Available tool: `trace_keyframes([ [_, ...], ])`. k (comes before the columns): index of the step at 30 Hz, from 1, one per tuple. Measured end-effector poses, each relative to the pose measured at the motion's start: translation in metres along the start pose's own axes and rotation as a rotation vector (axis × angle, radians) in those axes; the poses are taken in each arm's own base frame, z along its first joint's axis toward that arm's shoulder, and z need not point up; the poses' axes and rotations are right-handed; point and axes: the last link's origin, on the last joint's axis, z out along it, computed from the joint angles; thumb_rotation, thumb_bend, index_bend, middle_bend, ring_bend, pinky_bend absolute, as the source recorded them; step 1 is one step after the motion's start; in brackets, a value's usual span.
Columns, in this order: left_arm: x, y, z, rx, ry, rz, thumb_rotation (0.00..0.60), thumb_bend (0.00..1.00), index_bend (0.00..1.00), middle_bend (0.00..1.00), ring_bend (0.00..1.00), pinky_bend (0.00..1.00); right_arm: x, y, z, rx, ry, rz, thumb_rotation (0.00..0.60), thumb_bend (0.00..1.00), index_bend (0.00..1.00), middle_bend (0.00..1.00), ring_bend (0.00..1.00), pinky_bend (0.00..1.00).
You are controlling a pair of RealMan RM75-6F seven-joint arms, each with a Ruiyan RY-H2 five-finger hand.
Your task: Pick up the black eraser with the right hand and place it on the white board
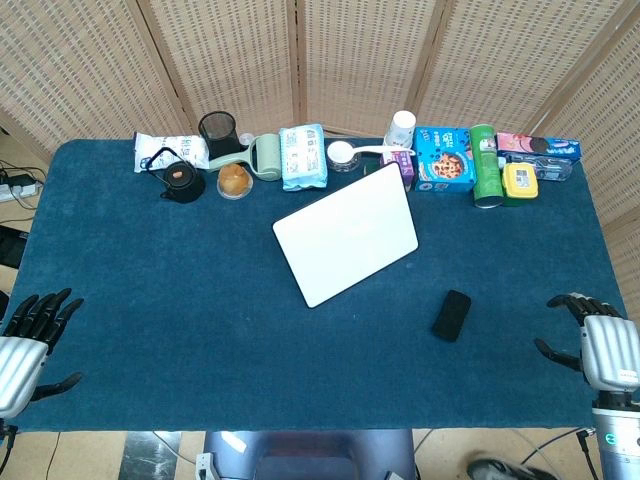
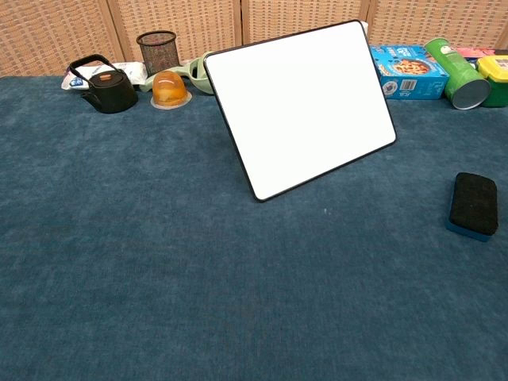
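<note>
Both hands sit at the near table edge: left hand (image 1: 30, 340) at the near-left corner, right hand (image 1: 598, 345) at the near-right, each w/ fingers spread & holding nothing. Eraser (image 1: 452, 315) lies flat on the blue cloth (image 1: 200, 330), untouched, just off the board (image 1: 346, 233) toward the near-right, between board & right hand. Chest view shows its black top over a blue base (image 2: 474, 205); no hands there. So the task looks unstarted: reach step pending. Next move likely calls for the right hand to go forward & inward over the eraser, grip it across its narrow sides, lift, then carry it back-left to the board, which is propped up at a slant w/ nothing on it.
</note>
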Motion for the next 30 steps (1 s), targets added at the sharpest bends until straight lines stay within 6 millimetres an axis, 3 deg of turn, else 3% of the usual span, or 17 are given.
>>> trace_keyframes([
  [9,0.0,-0.002,-0.002,0.013,0.009,-0.002,0.6,0.15,0.0,0.0,0.0,0.0,-0.008,0.0,0.002,0.082,-0.084,-0.02,0.6,0.09,0.37,0.4,0.41,0.39],
  [13,0.0,-0.002,-0.001,0.01,0.012,-0.002,0.6,0.15,0.0,0.0,0.0,0.0,-0.015,0.002,0.01,0.177,-0.137,-0.062,0.6,0.04,0.32,0.27,0.28,0.3],
  [17,0.0,-0.001,0.0,0.013,0.011,0.002,0.6,0.16,0.0,0.0,0.0,0.0,-0.02,0.003,0.02,0.298,-0.159,-0.139,0.6,0.05,0.3,0.2,0.22,0.3],
  [25,-0.003,0.001,0.005,0.035,0.006,0.02,0.6,0.15,0.0,0.0,0.0,0.0,-0.04,0.004,0.058,0.64,-0.186,-0.399,0.6,0.09,0.25,0.18,0.2,0.31],
  [30,-0.004,0.001,0.01,0.05,-0.004,0.026,0.6,0.15,0.0,0.0,0.0,0.0,-0.059,-0.014,0.089,0.894,-0.235,-0.56,0.6,0.1,0.23,0.19,0.2,0.33],
])
